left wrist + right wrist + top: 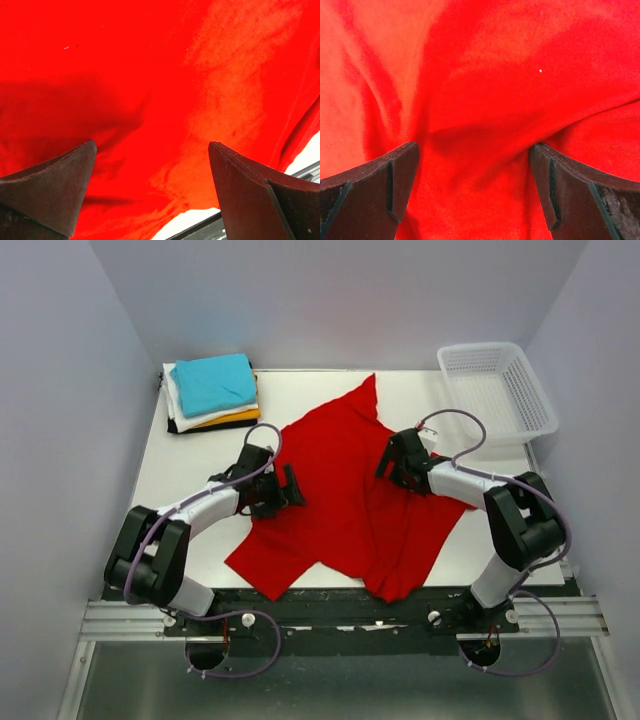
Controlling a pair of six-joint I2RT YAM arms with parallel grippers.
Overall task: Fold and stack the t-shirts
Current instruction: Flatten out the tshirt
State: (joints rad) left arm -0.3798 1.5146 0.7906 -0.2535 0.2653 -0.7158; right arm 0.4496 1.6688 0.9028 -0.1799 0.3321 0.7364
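White table (185,465) between pale walls, spread with the red t-shirt (345,505), rumpled and unfolded, reaching the near edge. At the far-left corner, the stack of folded t-shirts (212,395), teal on top, probably the pile to add to. At far right, a white basket (540,415). Left gripper (290,485) and right gripper (392,462) both spread wide, holding nothing, poised low over opposite sides of the shirt, presumably to pinch it. Overhead only: the whole layout. At the wrists only: creases running between the fingers (395,175), no cloth pinched.
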